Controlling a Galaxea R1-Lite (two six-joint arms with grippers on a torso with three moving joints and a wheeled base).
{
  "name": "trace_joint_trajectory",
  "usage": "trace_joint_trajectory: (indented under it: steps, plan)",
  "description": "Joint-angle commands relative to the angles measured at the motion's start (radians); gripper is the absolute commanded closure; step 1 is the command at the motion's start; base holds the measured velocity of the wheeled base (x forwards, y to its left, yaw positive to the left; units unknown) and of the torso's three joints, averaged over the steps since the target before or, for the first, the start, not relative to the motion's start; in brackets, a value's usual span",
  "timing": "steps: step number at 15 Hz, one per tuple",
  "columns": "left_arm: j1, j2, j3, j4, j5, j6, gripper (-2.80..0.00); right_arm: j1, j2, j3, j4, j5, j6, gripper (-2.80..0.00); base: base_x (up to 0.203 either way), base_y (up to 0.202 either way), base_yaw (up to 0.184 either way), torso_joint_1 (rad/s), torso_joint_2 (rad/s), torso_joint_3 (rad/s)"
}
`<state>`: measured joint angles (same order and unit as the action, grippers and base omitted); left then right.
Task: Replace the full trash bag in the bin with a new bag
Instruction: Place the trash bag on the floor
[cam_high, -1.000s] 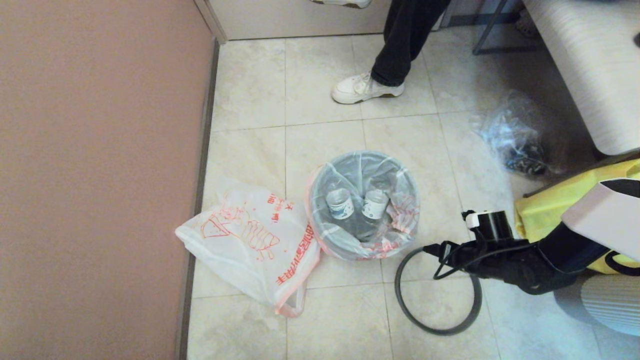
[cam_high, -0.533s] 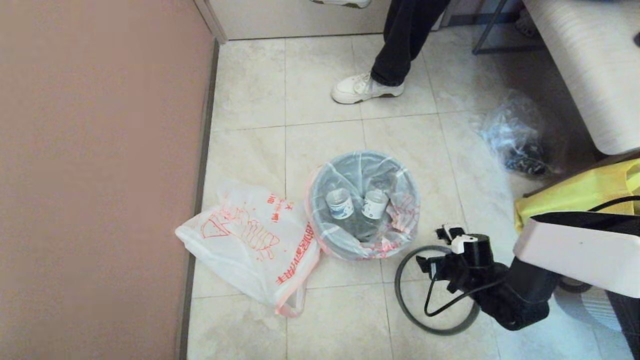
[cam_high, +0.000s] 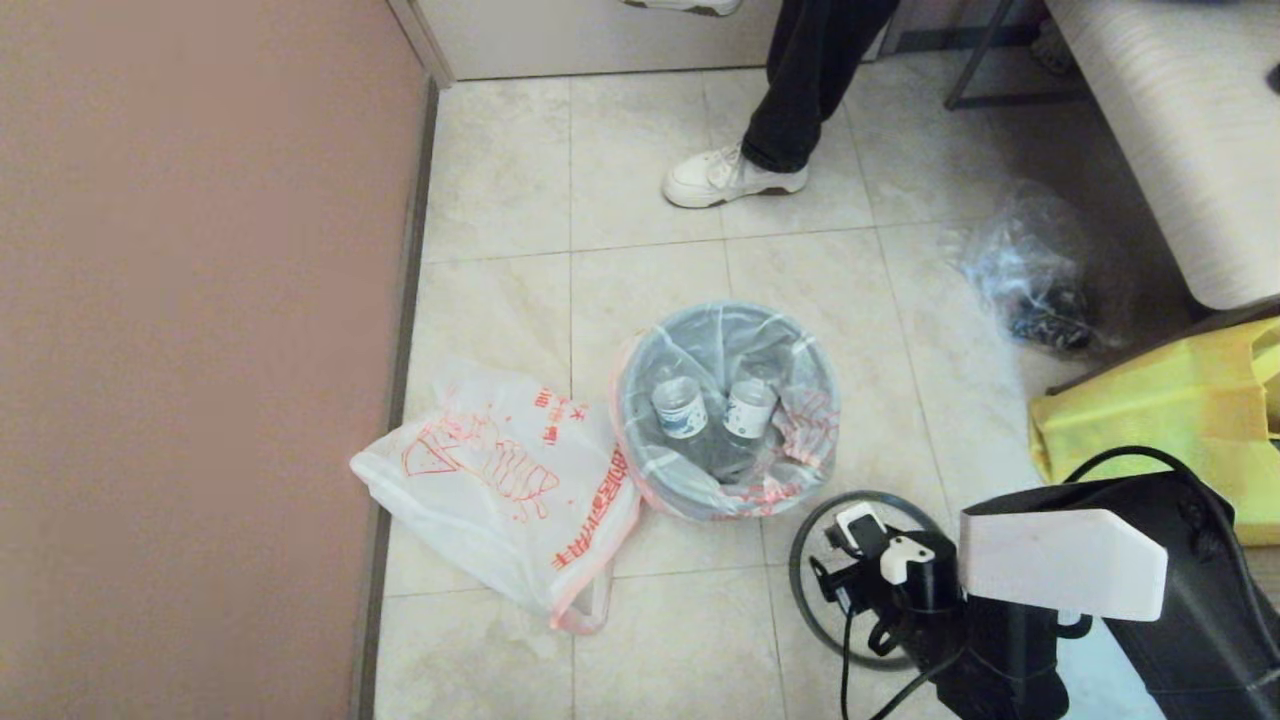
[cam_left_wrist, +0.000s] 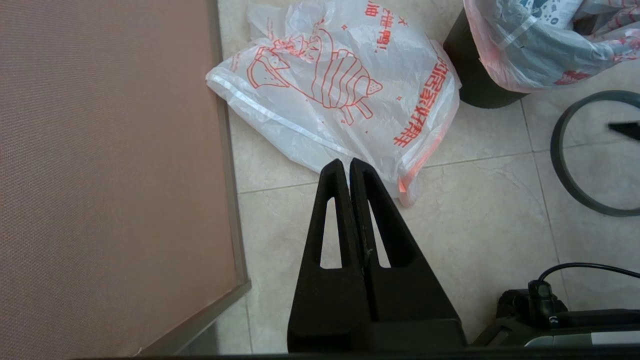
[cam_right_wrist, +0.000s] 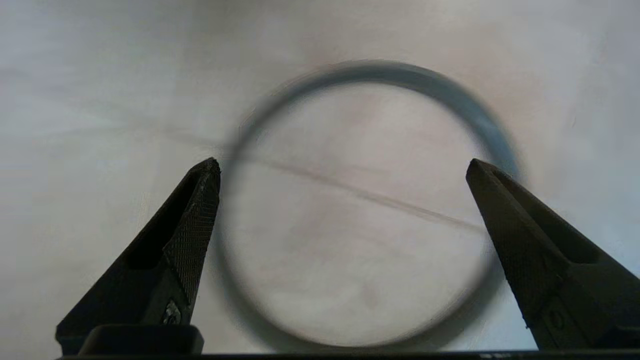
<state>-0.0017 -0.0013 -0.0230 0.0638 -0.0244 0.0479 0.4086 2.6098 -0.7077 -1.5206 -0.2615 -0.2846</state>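
The dark grey bin (cam_high: 640, 480) stands on the tiled floor. It is lined by the full trash bag (cam_high: 800, 425), with two white-labelled bottles (cam_high: 681, 407) inside. The dark grey ring rim (cam_high: 803, 590) is off the bin and lies flat on the floor to its front right. My right gripper (cam_right_wrist: 342, 165) hangs open above the ring (cam_right_wrist: 390, 70), touching nothing. The new bag (cam_high: 500, 480) lies crumpled left of the bin. My left gripper (cam_left_wrist: 346, 162) is shut and empty, held above the floor just short of that bag (cam_left_wrist: 340, 95).
A pink wall (cam_high: 200, 350) borders the left side. A person's leg and white shoe (cam_high: 735, 175) stand beyond the bin. A clear plastic bag (cam_high: 1030, 270), a yellow fabric bag (cam_high: 1150, 420) and a pale bench (cam_high: 1180, 130) fill the right.
My right arm has swung from the right of the bin back toward me, ending above the ring. The ring, bin and both bags have stayed put.
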Motion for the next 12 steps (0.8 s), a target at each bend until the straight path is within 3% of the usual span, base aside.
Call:
trace_joint_trajectory:
  steps: [1, 6, 12]
  plan:
    - [0.000, 0.001, 0.000, 0.001, 0.000, 0.000, 0.00, 0.052, 0.008, 0.003, -0.009, 0.007, -0.009, -2.80, 0.000, 0.000, 0.000, 0.000, 0.00, 0.000]
    - [0.000, 0.001, 0.000, 0.001, 0.000, 0.000, 0.00, 0.054, -0.065, -0.105, -0.009, 0.064, -0.009, -2.80, 0.000, 0.000, 0.000, 0.000, 0.00, 0.000]
    - [0.000, 0.001, 0.000, 0.001, 0.000, 0.000, 0.00, 0.065, -0.018, -0.248, -0.009, 0.084, -0.029, -2.80, 0.000, 0.000, 0.000, 0.000, 0.00, 0.000]
